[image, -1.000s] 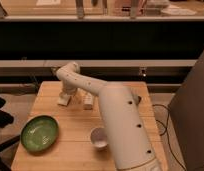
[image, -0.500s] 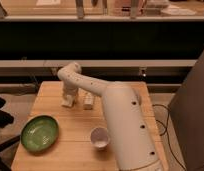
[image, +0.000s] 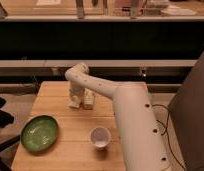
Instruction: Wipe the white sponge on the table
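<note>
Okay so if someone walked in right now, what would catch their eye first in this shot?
Probably the big white robot arm sweeping from the lower right across the table, its claw shut and down at the far middle of the top, beside a small white carton. Next, the green bowl at the near left corner. Then the white cup near the front edge.

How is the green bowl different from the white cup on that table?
The green bowl is wide, shallow and green; the white cup is narrower, deeper and white. The bowl sits near the table's left edge, the cup nearer the middle, beside the arm. Both are round, upright and open-topped. The gripper is down at the far side, away from both.
</note>
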You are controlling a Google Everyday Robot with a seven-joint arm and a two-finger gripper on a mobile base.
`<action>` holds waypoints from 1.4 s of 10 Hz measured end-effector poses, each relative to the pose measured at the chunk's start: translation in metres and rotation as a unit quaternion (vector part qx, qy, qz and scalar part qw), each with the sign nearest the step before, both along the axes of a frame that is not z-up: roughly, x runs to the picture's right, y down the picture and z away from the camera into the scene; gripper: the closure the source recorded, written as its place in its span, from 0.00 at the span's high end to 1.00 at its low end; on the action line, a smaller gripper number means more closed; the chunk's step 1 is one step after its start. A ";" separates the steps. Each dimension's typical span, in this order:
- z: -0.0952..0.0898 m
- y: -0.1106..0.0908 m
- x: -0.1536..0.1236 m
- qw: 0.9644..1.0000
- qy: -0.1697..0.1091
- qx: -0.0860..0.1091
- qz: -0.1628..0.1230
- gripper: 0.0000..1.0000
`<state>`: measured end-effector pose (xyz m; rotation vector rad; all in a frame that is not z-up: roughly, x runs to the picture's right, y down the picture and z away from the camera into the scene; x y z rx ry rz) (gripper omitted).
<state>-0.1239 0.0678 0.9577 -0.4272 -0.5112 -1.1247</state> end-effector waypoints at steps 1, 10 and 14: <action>-0.002 0.002 0.008 1.000 0.003 0.000 0.004 0.01; -0.036 0.032 0.033 0.999 0.007 -0.010 0.031 0.00; -0.048 0.047 0.059 0.999 0.011 -0.018 0.037 0.00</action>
